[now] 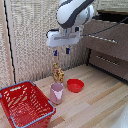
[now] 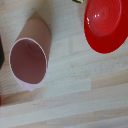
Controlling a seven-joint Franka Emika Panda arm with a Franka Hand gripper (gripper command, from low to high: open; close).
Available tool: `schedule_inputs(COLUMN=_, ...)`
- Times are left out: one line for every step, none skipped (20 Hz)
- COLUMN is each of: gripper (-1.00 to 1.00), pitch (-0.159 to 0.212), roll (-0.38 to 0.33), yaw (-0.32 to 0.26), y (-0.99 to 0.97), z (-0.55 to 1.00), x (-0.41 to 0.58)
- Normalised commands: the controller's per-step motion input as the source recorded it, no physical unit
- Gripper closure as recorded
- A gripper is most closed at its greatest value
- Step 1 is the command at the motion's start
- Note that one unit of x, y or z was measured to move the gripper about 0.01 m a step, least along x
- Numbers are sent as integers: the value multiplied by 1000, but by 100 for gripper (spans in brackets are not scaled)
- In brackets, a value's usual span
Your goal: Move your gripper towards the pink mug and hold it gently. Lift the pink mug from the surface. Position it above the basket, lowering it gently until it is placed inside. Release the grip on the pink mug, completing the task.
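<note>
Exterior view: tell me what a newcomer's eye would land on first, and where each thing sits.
The red basket fills the exterior view's lower left corner of the wooden table. Just beside it stands the pink mug, upright and empty, with a red bowl apart on its other side. High above the mug hangs the gripper, fingers apart, holding nothing.

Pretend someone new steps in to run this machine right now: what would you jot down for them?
Gripper: open, empty, hanging high above the table, not touching anything.
Pink mug: upright on the wooden table, just outside the basket, with the red bowl on its other side.
Basket: at the exterior view's lower left, nothing seen inside it.
Done: nothing yet; mug not grasped.
Left: lower onto the mug, grip it gently, lift, carry over the basket, set it in, let go.
</note>
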Motion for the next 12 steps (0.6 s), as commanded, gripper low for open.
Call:
schedule_inputs(gripper=-100, pitch=2, roll=9, yaw=5, y=-60, z=0, x=0)
schedule_inputs(gripper=-100, pitch=0, roll=0, yaw=30, y=57, z=-323, x=-774)
schedule_inputs(gripper=-100, pitch=0, roll=0, yaw=30, y=57, z=-323, x=-774)
schedule_inputs(gripper=-100, pitch=0, roll=0, yaw=40, y=54, z=-317, x=-740)
schedule_inputs(gripper=-100, pitch=0, roll=0, yaw=41, y=57, z=-297, x=-711)
schedule_inputs(gripper=-100, pitch=0, roll=0, yaw=42, y=69, z=-291, x=-683)
schedule_inputs(gripper=-100, pitch=3, roll=-2, yaw=44, y=54, z=-280, x=-646)
schedule_inputs(gripper=-100, pitch=16, roll=-6, yaw=47, y=57, z=-269, x=-597)
schedule_inputs(gripper=-100, pitch=26, roll=-5, yaw=49, y=60, z=-277, x=-526)
schedule_inputs(gripper=-100, pitch=28, roll=-4, yaw=49, y=77, z=-286, x=-474)
schedule_inputs(gripper=-100, pitch=26, roll=-13, yaw=53, y=120, z=-306, x=-431)
schedule_inputs(gripper=-100, pitch=26, roll=-13, yaw=61, y=149, z=-306, x=-329)
